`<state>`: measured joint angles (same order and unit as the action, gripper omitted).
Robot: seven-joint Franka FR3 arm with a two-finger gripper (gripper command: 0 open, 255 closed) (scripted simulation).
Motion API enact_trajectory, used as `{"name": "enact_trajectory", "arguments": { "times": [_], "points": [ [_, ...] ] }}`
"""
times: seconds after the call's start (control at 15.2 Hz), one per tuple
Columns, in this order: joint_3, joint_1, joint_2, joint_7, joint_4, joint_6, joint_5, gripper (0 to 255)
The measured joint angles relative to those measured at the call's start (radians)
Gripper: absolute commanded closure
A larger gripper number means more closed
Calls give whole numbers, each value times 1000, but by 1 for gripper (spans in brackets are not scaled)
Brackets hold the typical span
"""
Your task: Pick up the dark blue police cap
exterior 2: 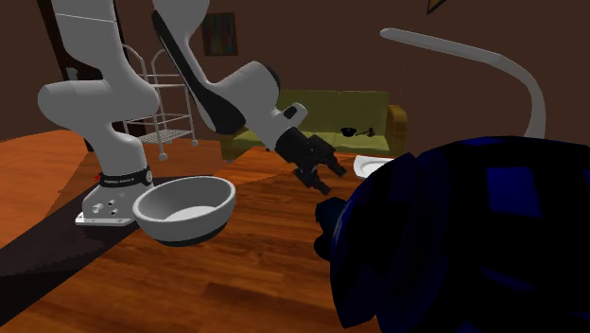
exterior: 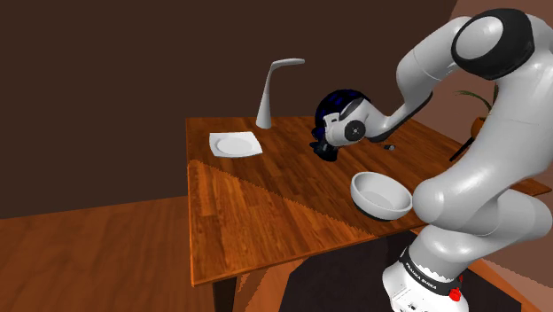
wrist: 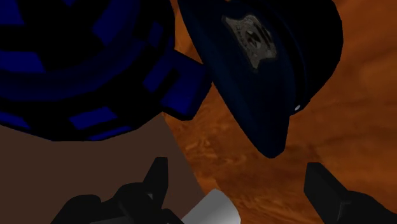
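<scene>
The dark blue police cap (wrist: 261, 63) lies on the wooden table (exterior: 266, 204) with its metal badge and visor turned toward my gripper. My gripper (wrist: 236, 167) is open and hovers just short of the cap, fingers (wrist: 158, 181) spread wide and touching nothing. In the shoulder view the gripper (exterior: 321, 144) sits low over the table's far middle. Seen in the second exterior view, the gripper (exterior 2: 329, 175) points down toward the table.
A round blue-and-black patterned object (wrist: 83, 63) stands right beside the cap and bulks large in the second exterior view (exterior 2: 454, 236). A white bowl (exterior: 381, 195) sits near the stand. A white plate (exterior: 236, 144) and a white lamp (exterior: 268, 97) stand at the far side.
</scene>
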<state>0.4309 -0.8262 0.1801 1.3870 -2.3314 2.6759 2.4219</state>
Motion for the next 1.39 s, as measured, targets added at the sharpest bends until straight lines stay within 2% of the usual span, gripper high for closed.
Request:
{"name": "enact_trajectory", "arguments": {
  "times": [0.2, 0.53, 0.59, 1.39],
  "points": [
    [3, 1, 39, 35, 5, -43, 53, 0],
    [4, 6, 104, 68, 9, -103, 99, 0],
    [4, 6, 110, 70, 10, -107, 102, 255],
    [5, 6, 98, 63, 10, -97, 93, 255]
  ]
}}
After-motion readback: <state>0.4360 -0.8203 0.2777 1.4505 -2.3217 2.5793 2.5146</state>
